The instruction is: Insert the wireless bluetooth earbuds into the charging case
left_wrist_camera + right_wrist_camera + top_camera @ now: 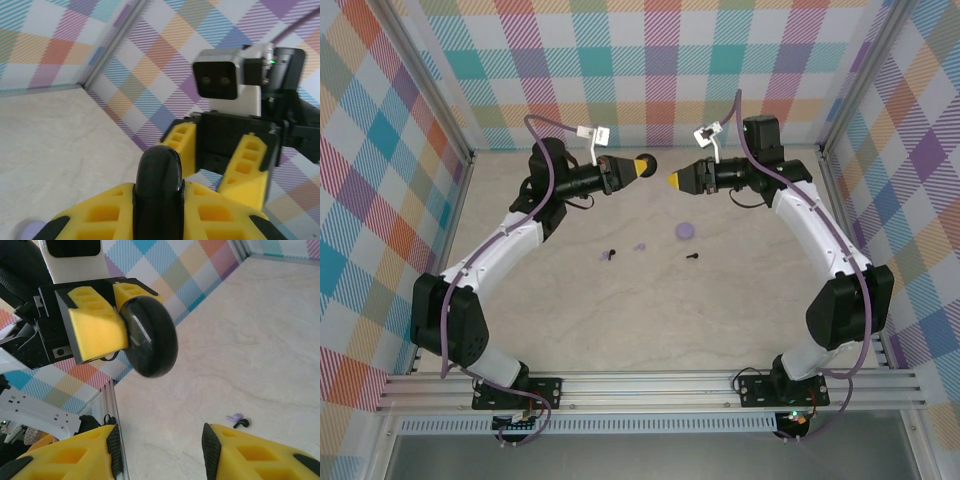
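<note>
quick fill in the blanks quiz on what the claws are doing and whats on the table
1. The left claw is shut on a held case coloured ____.
2. The right claw holds nothing and its fingers are ____.
3. The loose case lying on the table is coloured ____.
4. The black earbuds on the table number ____.

Missing words: black; open; lilac; two
</note>
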